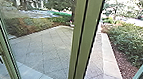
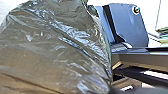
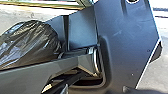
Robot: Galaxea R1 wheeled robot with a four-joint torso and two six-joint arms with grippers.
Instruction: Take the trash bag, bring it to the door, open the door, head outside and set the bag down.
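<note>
left and right grippers: whether they are apart, together or clamped on something, i cannot tell. the dark plastic trash bag (image 3: pixel 31 42) is near, by the robot's plate (image 3: pixel 127 40). green door frames (image 1: pixel 88 31) stand before paving (image 1: pixel 46 48), shrubs (image 1: pixel 130 40) far right.

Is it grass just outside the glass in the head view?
No, pale paving with diagonal joints lies just beyond the green frame.

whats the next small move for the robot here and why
Probably a slight shift to the right: the green door post stands nearly dead ahead, while the pale paving right of it shows brighter, apparently through an open gap that the trash bag needs.
</note>
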